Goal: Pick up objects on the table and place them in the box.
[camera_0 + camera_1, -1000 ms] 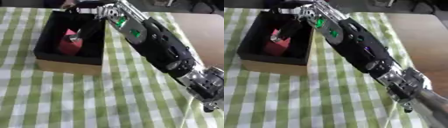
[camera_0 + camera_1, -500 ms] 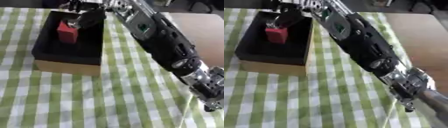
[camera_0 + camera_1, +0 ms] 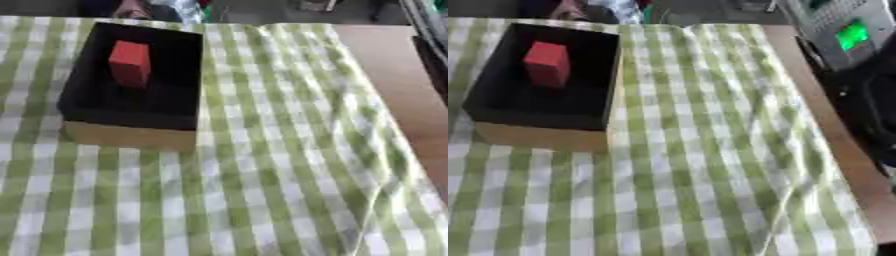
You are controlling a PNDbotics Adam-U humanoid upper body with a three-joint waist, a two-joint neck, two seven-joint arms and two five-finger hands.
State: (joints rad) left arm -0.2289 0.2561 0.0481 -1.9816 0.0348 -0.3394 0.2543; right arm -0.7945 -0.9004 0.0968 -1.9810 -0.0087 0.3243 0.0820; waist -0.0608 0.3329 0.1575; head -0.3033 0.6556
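The red block [image 3: 129, 63] stands upright inside the box [image 3: 131, 136], far left on the worktop [image 3: 289, 165], dropped there. No hand shows, so neither grip can be judged.

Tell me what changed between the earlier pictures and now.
The right arm, which reached across the cloth with its hand at the red block over the box, has pulled back to the right edge; neither hand shows now. The block was let go and stands alone inside the box, toward its far end. The box and the green checked cloth stayed where they were.
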